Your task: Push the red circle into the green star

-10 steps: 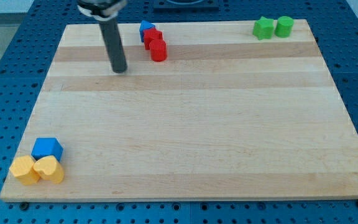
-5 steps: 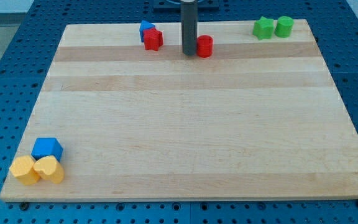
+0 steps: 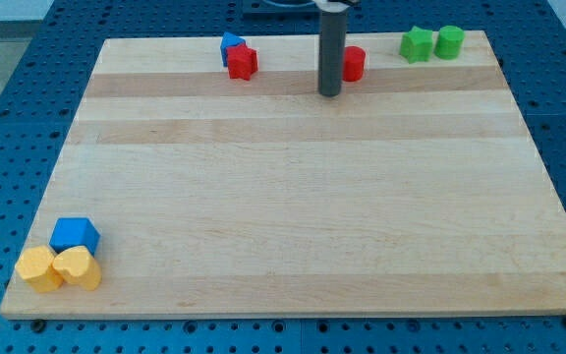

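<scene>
The red circle (image 3: 354, 63) is a short red cylinder near the view's top, right of centre. The green star (image 3: 417, 44) lies further to the view's right at the top, with a gap of bare board between them. My tip (image 3: 330, 92) rests on the board just left of and below the red circle; the dark rod rises from it and overlaps the circle's left edge.
A green circle (image 3: 449, 41) touches the green star on its right. A red block (image 3: 243, 62) and a blue block (image 3: 230, 44) sit together at the top left. A blue cube (image 3: 74, 235) and two yellow blocks (image 3: 58, 267) cluster at the bottom left.
The red circle was pushed away from the other red block, rightward and slightly up toward the green star. My tip travelled right with it and now sits lower left of it.
</scene>
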Controlling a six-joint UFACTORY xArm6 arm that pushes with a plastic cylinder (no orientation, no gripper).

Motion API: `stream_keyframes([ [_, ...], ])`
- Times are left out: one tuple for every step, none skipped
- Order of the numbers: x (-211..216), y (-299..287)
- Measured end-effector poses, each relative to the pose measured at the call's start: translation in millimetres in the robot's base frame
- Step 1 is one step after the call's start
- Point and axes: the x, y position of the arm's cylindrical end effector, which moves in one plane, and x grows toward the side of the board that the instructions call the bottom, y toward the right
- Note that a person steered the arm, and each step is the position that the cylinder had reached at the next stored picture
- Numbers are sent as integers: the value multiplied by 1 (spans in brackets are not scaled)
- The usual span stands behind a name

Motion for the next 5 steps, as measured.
stream_keyframes([
  [-34,11],
  [-62,23],
  [-71,20],
  [-73,-6],
  [-77,4],
])
